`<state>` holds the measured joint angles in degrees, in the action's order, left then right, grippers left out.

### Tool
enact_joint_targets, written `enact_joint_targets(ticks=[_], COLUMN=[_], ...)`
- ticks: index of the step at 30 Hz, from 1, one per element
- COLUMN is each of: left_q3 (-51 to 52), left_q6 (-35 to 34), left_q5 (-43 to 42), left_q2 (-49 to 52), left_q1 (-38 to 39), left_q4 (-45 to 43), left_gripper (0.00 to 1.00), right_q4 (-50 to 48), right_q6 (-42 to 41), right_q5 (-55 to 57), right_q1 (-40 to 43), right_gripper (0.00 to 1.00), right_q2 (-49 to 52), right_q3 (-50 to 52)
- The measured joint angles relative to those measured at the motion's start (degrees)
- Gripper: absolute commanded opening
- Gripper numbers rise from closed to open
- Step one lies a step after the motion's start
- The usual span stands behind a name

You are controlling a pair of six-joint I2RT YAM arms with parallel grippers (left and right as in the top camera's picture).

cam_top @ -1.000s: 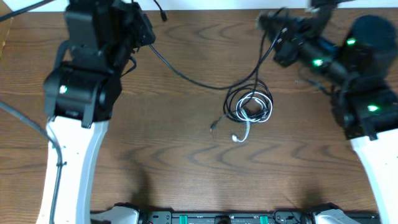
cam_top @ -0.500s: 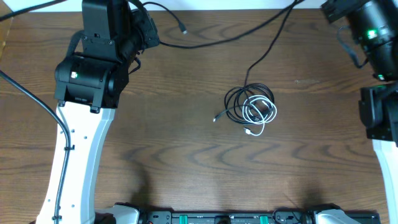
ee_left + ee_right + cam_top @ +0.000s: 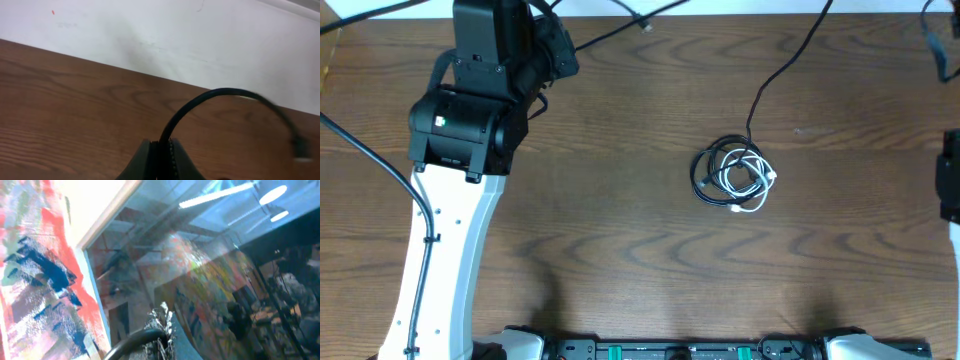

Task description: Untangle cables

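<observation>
The black cable [image 3: 775,80] runs from a small coil [image 3: 718,178] at mid-table up and off the far edge. The white cable [image 3: 748,180] lies looped inside that coil, its plug at the right. My left gripper [image 3: 162,145] is shut on the black cable [image 3: 210,95] near its plug end [image 3: 300,148], which arcs to the right above the table's far edge. In the overhead view that gripper [image 3: 558,52] sits at the far left. My right gripper [image 3: 165,330] is shut on a stretch of black cable [image 3: 132,344], lifted out of the overhead view.
The left arm [image 3: 450,200] stretches along the left side. A part of the right arm [image 3: 950,180] shows at the right edge. The table's far edge meets a white wall [image 3: 175,35]. The right wrist camera faces a painted wall and windows.
The right arm has risen up and to the right, out of the overhead view, pulling the black cable taut. The coil has slid to the right and tightened. The plug end moved up-right.
</observation>
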<state>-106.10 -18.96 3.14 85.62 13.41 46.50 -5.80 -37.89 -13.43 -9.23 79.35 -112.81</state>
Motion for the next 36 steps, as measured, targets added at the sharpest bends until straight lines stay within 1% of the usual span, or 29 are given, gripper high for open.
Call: enact_joint_targets(ticks=[7,11,16,19,21,22,24,25,26,27,28,30,33,36], left_q3=[0.0,0.0,0.0,0.0,0.0,0.0,0.0,0.0,0.0,0.0,0.0,0.0,0.0,0.4], left_q6=[0.2,0.5,1.3,2.5,3.3,3.9,4.8,5.2,5.6,6.3,6.9,8.4,11.8,14.4], left_q5=[0.5,0.7,1.3,1.4,1.4,1.4,1.5,1.5,1.5,1.5,1.2,-0.4,-6.0,-14.1], left_q2=[0.2,0.7,1.7,2.0,2.1,2.1,2.0,2.1,2.1,2.1,2.0,2.1,2.1,2.0], left_q1=[-0.2,-0.2,-0.2,-0.2,-0.2,-0.2,-0.2,-0.2,-0.2,-0.2,-0.2,-0.2,-0.3,-0.3], left_q4=[0.7,0.9,2.4,3.5,4.1,4.4,5.0,5.4,5.8,6.1,6.3,6.4,7.4,8.0], left_gripper=[0.13,0.13,0.13,0.13,0.14,0.16,0.17,0.17,0.22,0.24,0.29,0.34,0.36,0.36], right_q4=[-0.1,5.0,24.2,35.2,40.8,42.9,46.1,47.1,47.6,47.8,47.7,46.9,44.1,40.1], right_q6=[0.0,0.1,2.8,4.7,5.6,5.9,6.4,6.6,6.7,6.8,6.9,7.0,7.0,6.9], right_q5=[3.8,4.5,3.9,2.9,1.5,0.5,-1.7,-2.8,-4.0,-5.3,-6.3,-8.2,-10.0,-10.8], right_q1=[1.6,2.1,2.1,2.1,2.1,2.1,2.1,2.0,2.0,1.9,1.7,1.0,-0.5,-1.7], right_gripper=[0.01,0.01,0.01,0.01,0.01,0.01,0.01,0.01,0.01,0.01,0.01,0.01,0.01,0.01], right_q2=[4.0,4.6,4.7,6.8,9.0,10.3,13.3,14.5,16.0,17.4,18.7,21.3,24.5,26.9], right_q3=[-10.2,-14.6,-16.0,-16.0,-15.8,-15.8,-15.7,-15.6,-15.6,-15.6,-15.6,-15.6,-15.6,-15.5])
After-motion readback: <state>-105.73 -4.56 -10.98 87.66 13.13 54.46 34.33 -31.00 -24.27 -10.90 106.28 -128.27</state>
